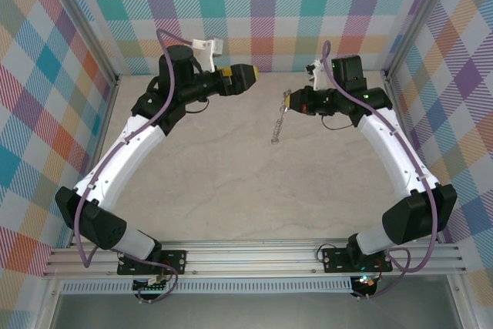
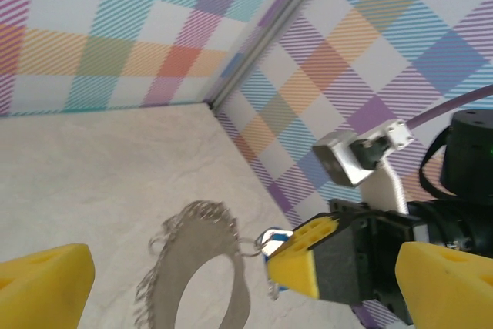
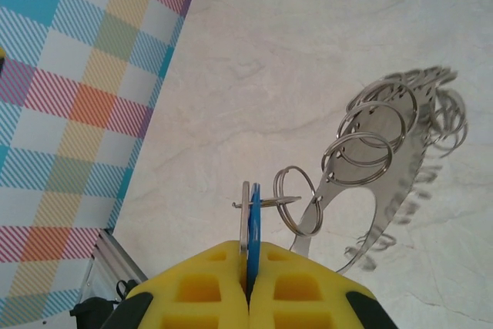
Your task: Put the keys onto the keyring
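Keys sit clamped in the shut right pincer; keyring trails toward 7 o'clock; the empty, wide-open left pincer faces it from 9 o'clock.

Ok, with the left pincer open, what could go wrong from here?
1. The right pincer grips only the silver and blue keys, edge-on; a slip would likely drop keys and keyring together.
2. The keyring hangs from those keys by one small loop, with the left pincer open and away; it may swing or unhook.
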Controlling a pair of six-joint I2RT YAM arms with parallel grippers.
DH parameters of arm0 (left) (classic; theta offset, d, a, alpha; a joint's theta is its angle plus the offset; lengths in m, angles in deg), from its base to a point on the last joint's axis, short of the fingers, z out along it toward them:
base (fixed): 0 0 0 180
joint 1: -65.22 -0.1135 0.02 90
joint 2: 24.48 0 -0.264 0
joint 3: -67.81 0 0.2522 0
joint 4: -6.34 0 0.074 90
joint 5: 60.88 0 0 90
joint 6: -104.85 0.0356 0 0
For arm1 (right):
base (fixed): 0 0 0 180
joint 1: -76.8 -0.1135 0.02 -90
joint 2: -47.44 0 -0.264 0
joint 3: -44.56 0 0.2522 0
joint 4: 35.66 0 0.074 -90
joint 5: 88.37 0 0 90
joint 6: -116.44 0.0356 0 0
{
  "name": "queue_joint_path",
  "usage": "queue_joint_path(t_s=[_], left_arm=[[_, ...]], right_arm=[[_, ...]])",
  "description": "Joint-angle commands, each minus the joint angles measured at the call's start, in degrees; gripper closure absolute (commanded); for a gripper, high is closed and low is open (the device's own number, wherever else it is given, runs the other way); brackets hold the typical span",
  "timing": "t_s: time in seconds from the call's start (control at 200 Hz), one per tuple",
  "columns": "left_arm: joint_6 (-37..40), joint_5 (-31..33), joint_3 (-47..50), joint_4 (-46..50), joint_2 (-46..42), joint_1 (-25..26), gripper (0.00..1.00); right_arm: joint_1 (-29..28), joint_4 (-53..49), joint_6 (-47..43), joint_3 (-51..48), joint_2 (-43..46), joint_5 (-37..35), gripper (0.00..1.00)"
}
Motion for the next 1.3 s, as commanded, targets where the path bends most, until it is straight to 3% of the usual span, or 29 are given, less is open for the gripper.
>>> queue_joint_path(t_s=[0.0, 0.335, 0.745, 1.065, 1.295], left_arm=[[-0.64, 6.0, 2.84, -0.17, -3.63, -0.57, 0.0], [-3.4, 14.13, 11.5, -0.36, -7.9, -0.68, 0.0], [-5.23, 17.68, 16.44, -1.66, -9.37, -0.79, 0.0], [-5.95, 18.32, 19.44, -2.68, -10.31, -1.96, 0.0], [-7.47, 16.39, 19.73, -3.76, -8.64, -2.76, 0.0]], right_arm=[[1.08, 2.49, 0.17, -0.48, 2.62, -0.82, 1.0], [3.62, 0.09, -2.07, -2.49, 3.86, -1.36, 1.0], [3.9, -2.56, -4.42, -4.43, 2.35, -0.21, 1.0], [3.64, 0.4, -1.61, -4.55, -1.1, 3.17, 1.0], [0.91, 1.89, 0.05, 1.08, -7.81, 3.84, 1.0]])
